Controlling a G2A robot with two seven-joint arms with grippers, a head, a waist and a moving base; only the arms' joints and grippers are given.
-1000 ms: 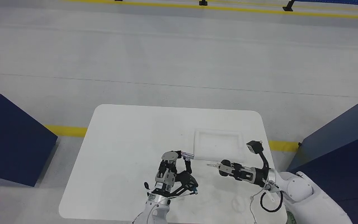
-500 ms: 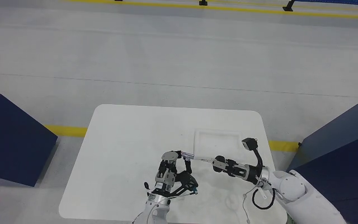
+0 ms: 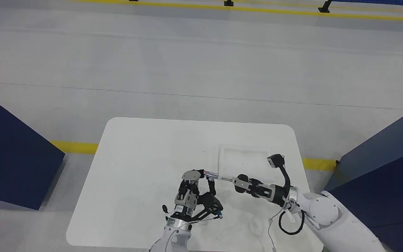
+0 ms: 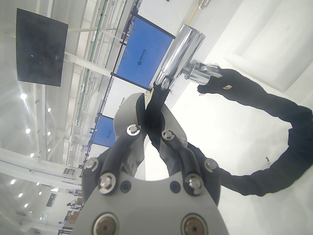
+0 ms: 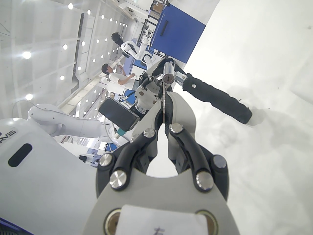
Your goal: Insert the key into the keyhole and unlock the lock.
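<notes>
Lock (image 3: 211,176) and key (image 3: 225,179) nearly meet end to end above the near middle of the white table (image 3: 126,164) in the top view. The left gripper (image 3: 201,175) holds the lock up off the surface, with its chrome barrel pointing right. The right gripper (image 3: 234,182) holds the key with its tip toward the barrel's end. 1 shallow white tray (image 3: 244,150) lies just beyond them.

In the left wrist view, the 2 fingers (image 4: 127,116) are clamped on the lock's black cable (image 4: 299,128) right under the barrel. The rest of the cable loops free.

In the right wrist view, the fingers (image 5: 181,108) pinch the key edge-on. Its tip is just short of the keyhole (image 5: 168,78), and it is not yet inside.
</notes>
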